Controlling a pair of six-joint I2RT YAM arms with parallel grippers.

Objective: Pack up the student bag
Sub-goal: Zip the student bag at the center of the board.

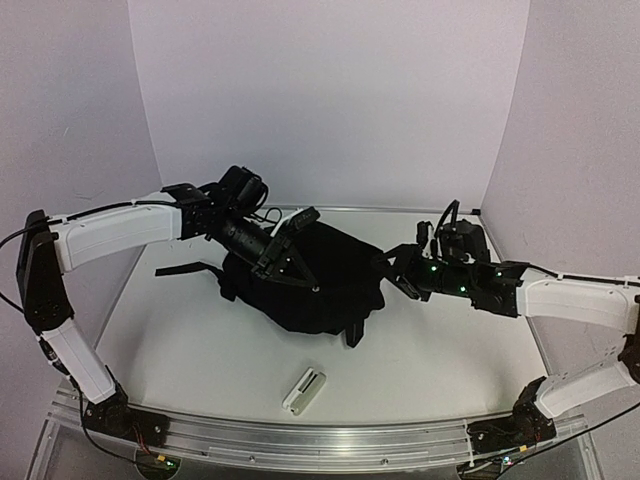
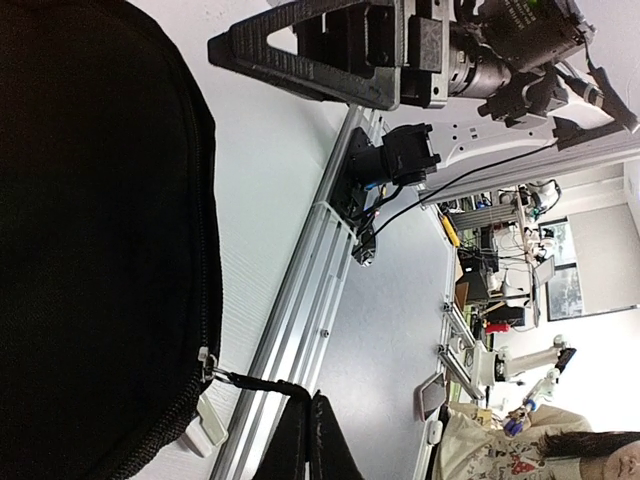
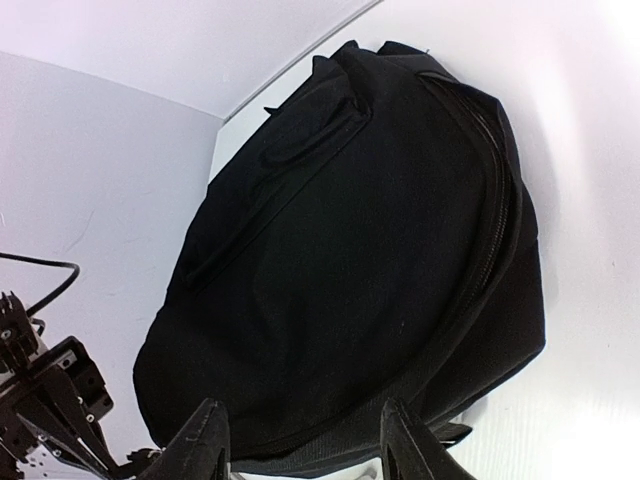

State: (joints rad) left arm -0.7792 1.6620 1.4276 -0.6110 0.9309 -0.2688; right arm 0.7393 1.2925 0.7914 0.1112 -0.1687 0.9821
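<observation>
Sitting nearest: aluminium rail (image 1: 300, 440) along the front edge of the table (image 1: 200, 340), both arm bases bolted at it.
Loose item: small white oblong thing (image 1: 304, 390) flat on the table between rail and bag, touching neither (can't tell what it is).
Student bag: student bag (image 1: 325, 285), black fabric, slumped on its side mid-table; one strap (image 1: 185, 270) trails out to the left.
Zip: slider (image 2: 207, 365) on the bag's edge, black pull cord (image 2: 255, 382) running taut from it.
Left gripper: left gripper (image 2: 305, 430) over the bag's top left, fingers pressed together, pinching the end of the pull cord.
Right gripper: right gripper (image 3: 305, 440) at the bag's right end, fingers (image 3: 205, 440) spread, nothing between them, bag just ahead.
Far: plain pale walls behind the table.
</observation>
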